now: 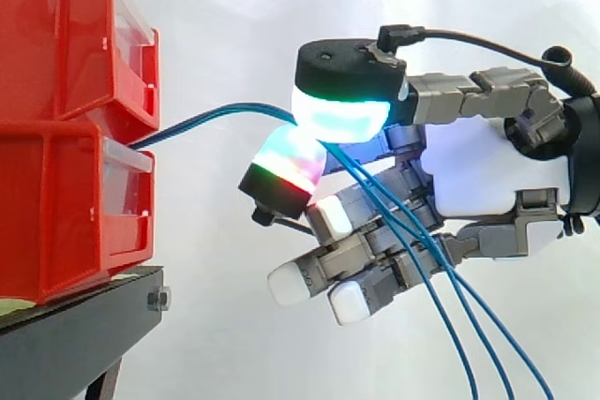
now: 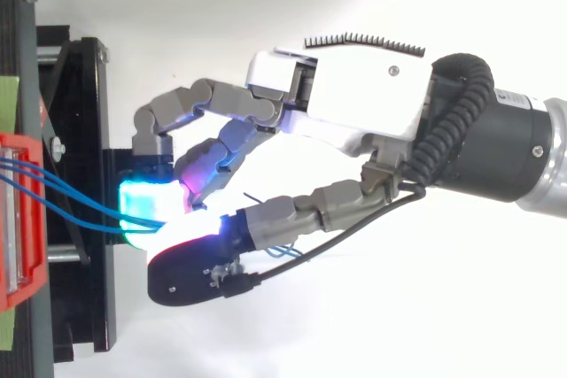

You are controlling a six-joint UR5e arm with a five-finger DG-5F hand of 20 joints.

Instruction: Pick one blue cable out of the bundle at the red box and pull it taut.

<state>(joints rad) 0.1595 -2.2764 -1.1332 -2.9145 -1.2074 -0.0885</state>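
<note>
Red bins (image 1: pixel 56 72), stacked two high on the black stand (image 1: pixel 66 344), are taken as reference. Hand (image 1: pixel 487 170) sits to the right of the bins, apart from them, level with the seam between the upper and lower bin, with a white curtain (image 1: pixel 234 7) behind. The hand is closed in a pinch: two glowing pads (image 1: pixel 342 114), one cyan-green above and one red-magenta below, press together on the blue cables (image 1: pixel 216 119). The other fingers are curled loosely beneath and hold nothing. The cables leave the front of the lower bin, run right in a slight upward bow to the pinch, and are not straight. Past the pinch three strands hang down and away from the bins, across the curled fingers. In the top view the strands fan from the bin front (image 2: pixel 18 210) and converge at the pads. How many strands are actually clamped cannot be told.
</note>
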